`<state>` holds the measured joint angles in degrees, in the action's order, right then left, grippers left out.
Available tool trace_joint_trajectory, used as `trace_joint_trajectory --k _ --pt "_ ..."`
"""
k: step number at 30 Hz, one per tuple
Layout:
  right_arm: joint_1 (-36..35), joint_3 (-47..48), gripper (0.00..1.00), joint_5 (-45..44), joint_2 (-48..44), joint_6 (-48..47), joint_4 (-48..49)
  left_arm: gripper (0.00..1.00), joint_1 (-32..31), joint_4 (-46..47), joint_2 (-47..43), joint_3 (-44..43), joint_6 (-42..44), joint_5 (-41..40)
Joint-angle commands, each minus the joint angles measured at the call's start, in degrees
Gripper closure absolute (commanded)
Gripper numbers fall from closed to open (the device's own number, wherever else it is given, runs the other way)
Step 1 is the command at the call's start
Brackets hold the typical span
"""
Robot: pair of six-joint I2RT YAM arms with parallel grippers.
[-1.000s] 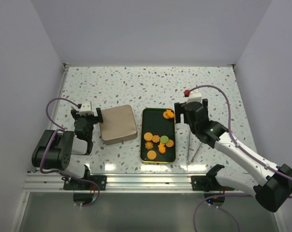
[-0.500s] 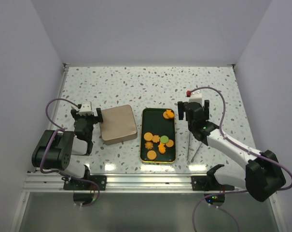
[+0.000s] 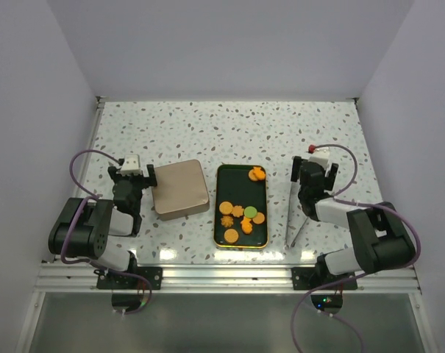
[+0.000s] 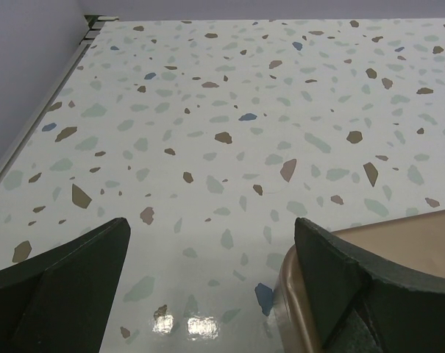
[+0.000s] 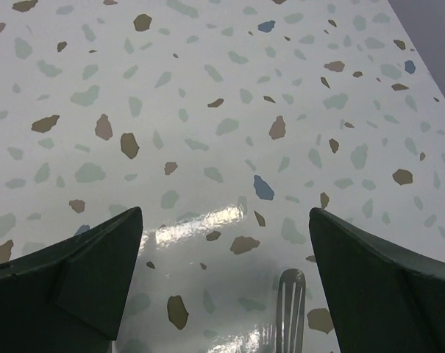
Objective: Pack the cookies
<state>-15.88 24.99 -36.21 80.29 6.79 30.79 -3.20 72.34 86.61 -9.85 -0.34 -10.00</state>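
The left gripper [image 4: 211,229] hangs low over the table [image 3: 207,129] with its jaws apart and nothing between them, the tan lid [image 3: 180,188] just beside its right finger. The right gripper [image 5: 226,220] is likewise spread wide and empty, above the far end of the metal tongs [image 3: 294,215], which lie lengthwise just right of the tray. The cookies [image 3: 240,216] lie flat in the dark tray [image 3: 233,184], mostly clustered in its near half, with two overlapping orange pieces at the far right corner. The tray's long axis runs from the arm bases toward the back wall.
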Motion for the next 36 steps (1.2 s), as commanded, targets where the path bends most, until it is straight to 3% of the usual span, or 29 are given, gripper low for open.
trace_joint_trajectory --k 1,4,6,9,10,12,14,16,22,36 --pt "1.46 1.19 0.01 0.26 1.27 2.43 7.30 0.00 -0.31 5.45 -0.04 0.27 1.31 0.16" --pt "3.31 2.43 0.01 1.40 2.15 3.67 4.55 0.00 -0.31 5.45 -0.12 0.18 1.31 0.16" --pt "3.75 0.69 0.01 1.66 2.06 0.71 7.95 0.00 -0.31 5.45 -0.04 0.18 1.31 0.16" --pt "4.80 -6.69 0.01 6.40 5.13 -2.91 28.58 0.00 -0.31 5.45 0.05 0.27 1.31 0.16" --pt "4.80 -6.54 0.01 11.20 4.53 -3.35 26.54 0.00 -0.31 5.45 0.05 0.27 1.31 0.16" --pt "4.80 -9.34 0.01 13.34 8.98 -5.37 35.77 0.00 -0.31 5.45 -0.04 0.18 1.31 0.16" --pt "4.98 -8.83 0.01 11.16 6.83 -3.64 31.66 0.00 -0.31 5.45 -0.03 0.18 1.31 0.15" --pt "4.98 -9.26 0.01 10.98 9.26 -4.93 37.64 0.00 -0.31 5.45 0.05 0.27 1.31 0.16" --pt "5.07 -6.01 0.01 17.31 7.87 -6.43 29.61 0.00 -0.31 5.45 -0.03 0.18 1.31 0.16" --pt "4.98 -5.66 0.01 17.83 8.74 -6.44 30.13 0.00 -0.31 5.36 0.05 0.18 1.31 0.16"
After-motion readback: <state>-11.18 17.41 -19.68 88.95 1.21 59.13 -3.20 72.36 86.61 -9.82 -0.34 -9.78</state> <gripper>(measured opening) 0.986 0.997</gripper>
